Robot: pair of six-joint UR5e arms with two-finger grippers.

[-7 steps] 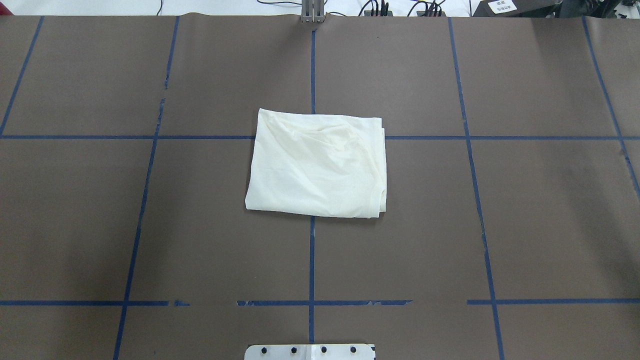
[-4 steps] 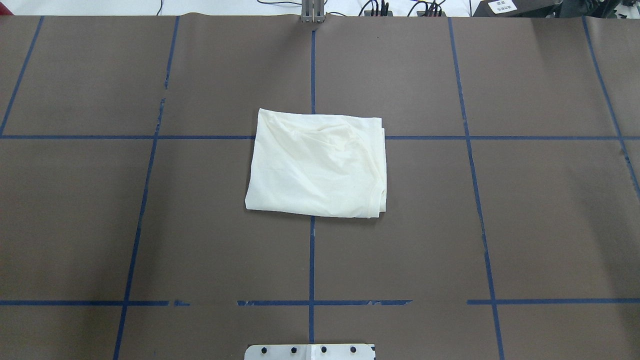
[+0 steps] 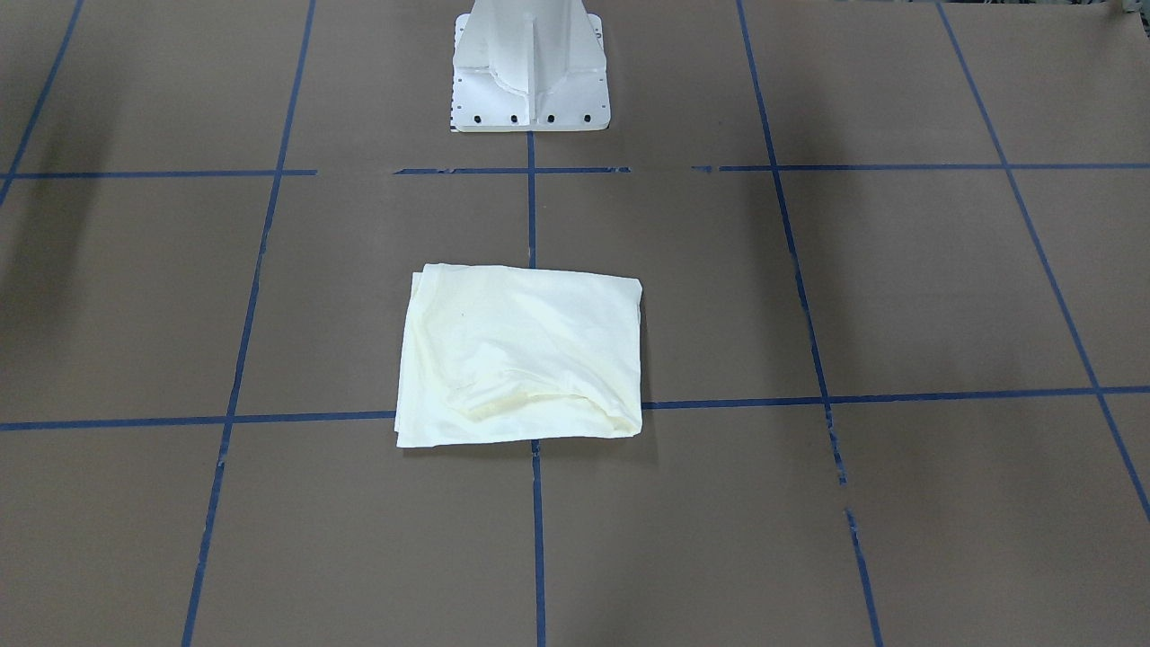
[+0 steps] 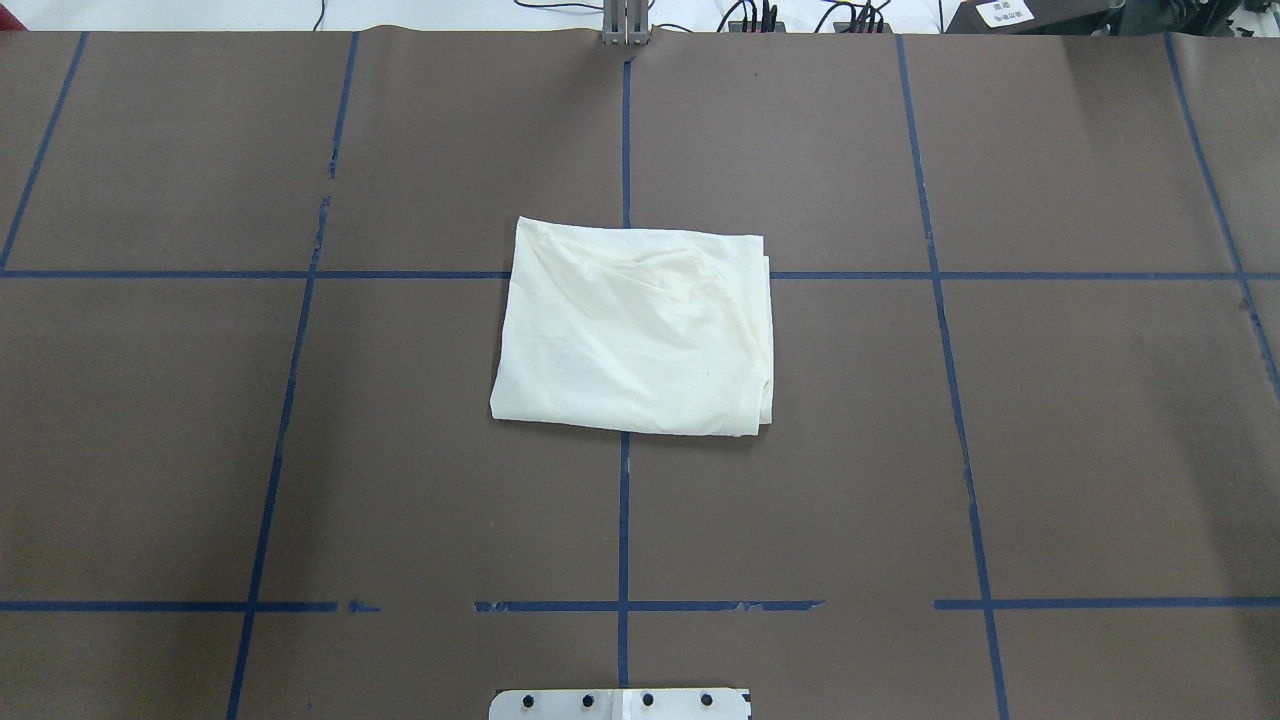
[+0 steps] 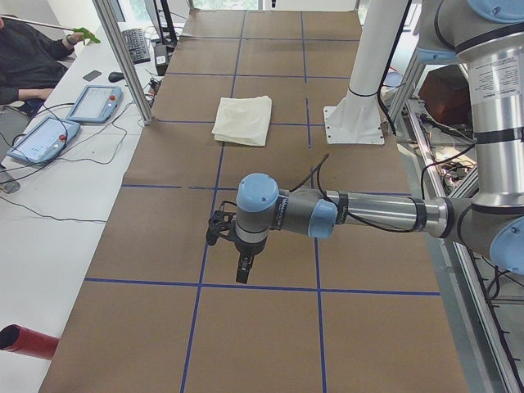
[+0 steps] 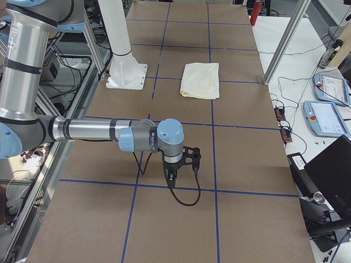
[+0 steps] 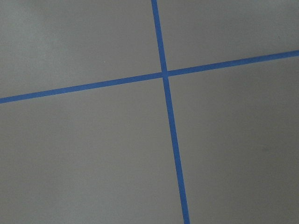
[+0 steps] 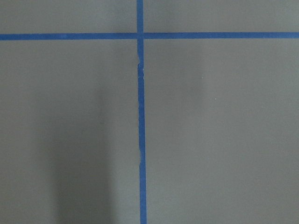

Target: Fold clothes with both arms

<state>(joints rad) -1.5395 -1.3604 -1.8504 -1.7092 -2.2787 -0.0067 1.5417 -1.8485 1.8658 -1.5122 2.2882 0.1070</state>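
Note:
The cream T-shirt (image 4: 634,330) lies folded into a flat rectangle at the middle of the brown table, plain side up; its print is hidden. It also shows in the front-facing view (image 3: 521,355), the left view (image 5: 243,119) and the right view (image 6: 201,80). My left gripper (image 5: 242,273) hangs over the table far out to the robot's left, far from the shirt. My right gripper (image 6: 172,176) hangs far out to the robot's right, also far from the shirt. Both show only in the side views, so I cannot tell whether they are open or shut.
The white pedestal base (image 3: 530,67) stands at the robot's edge of the table. Blue tape lines (image 4: 624,520) grid the brown table cover. Aluminium posts (image 5: 123,57) stand along the operators' side, where tablets (image 5: 97,102) and cables lie on a white bench. A seated person (image 5: 24,57) is there.

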